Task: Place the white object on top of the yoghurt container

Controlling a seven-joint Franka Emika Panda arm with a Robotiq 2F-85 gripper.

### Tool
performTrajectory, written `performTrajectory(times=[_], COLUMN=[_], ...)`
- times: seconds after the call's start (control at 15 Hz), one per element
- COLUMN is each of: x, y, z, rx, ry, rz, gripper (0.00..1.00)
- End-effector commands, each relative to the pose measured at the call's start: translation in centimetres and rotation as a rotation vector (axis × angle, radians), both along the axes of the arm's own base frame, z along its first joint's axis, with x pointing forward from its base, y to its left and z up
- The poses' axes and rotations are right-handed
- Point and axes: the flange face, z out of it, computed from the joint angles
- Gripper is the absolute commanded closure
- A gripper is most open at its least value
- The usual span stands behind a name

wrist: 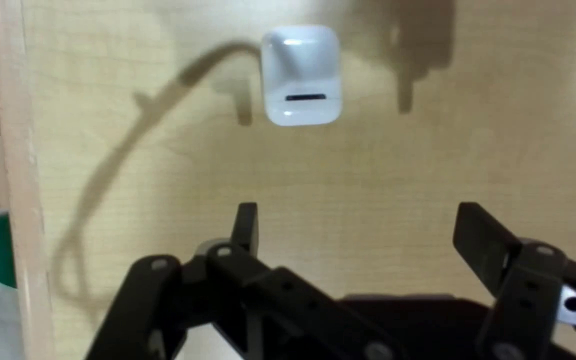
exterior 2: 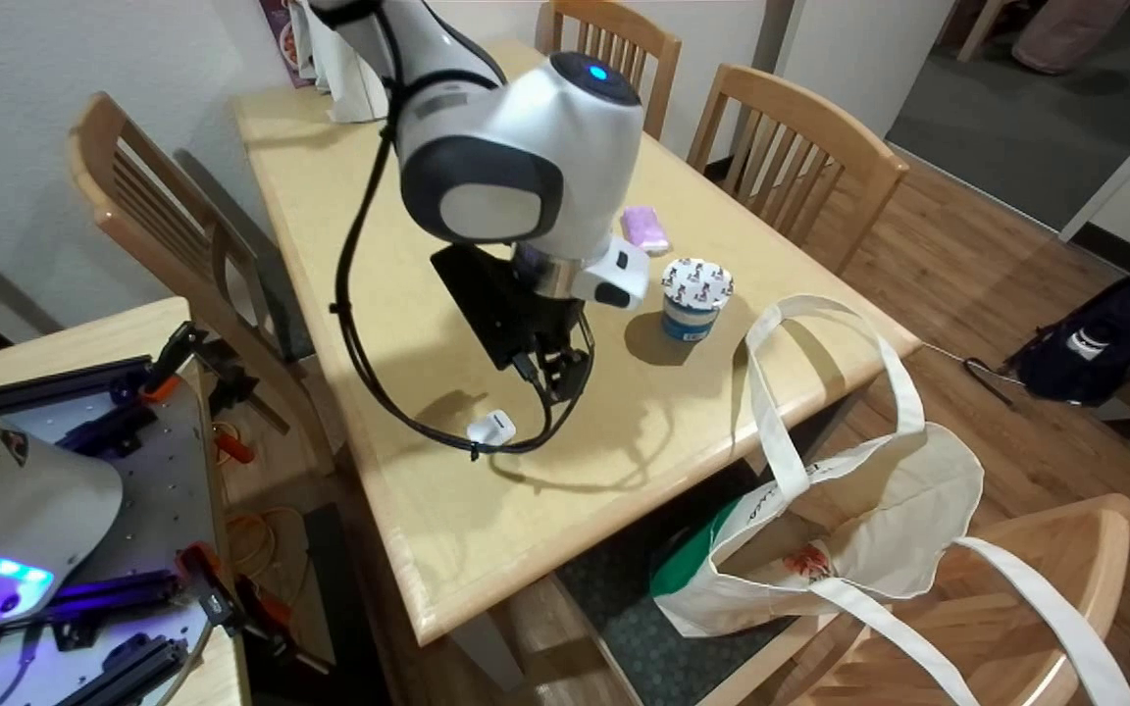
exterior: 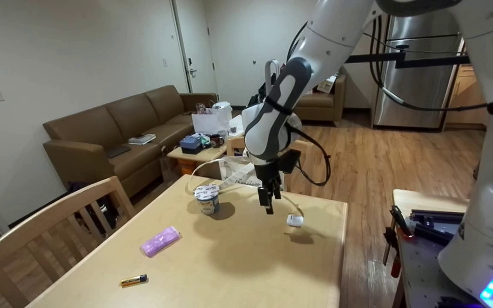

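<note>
While the claw (wrist: 359,222) is hovering wide-spread and empty, the white case (wrist: 302,75) is surely calling for centring before descent!

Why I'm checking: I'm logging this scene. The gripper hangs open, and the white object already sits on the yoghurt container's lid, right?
Not quite: the white object lies on the table, apart from the yoghurt container, as both exterior views show. The gripper does hang open.
</note>
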Motion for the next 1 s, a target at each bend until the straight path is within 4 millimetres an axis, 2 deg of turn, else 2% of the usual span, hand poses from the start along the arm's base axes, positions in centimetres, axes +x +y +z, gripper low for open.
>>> performTrajectory(times=[0.0,0.2,0.53,0.73,0.93], x=[0.8,0.1,-1.2,-1.7,-2.0], y=[-2.3,-3.4,-4.2,-4.7,-4.0], z=[-3.0,-4.6,-5.8,-5.1,-4.8], rx=[-0.015,-0.032,-0.092,-0.093,-0.057], ry=[0.041,0.079,0.106,0.052,-0.047], rz=[-0.063,-0.047,0.045,0.136,0.261], gripper=[0.00,0.00,0.00,0.00,0.00])
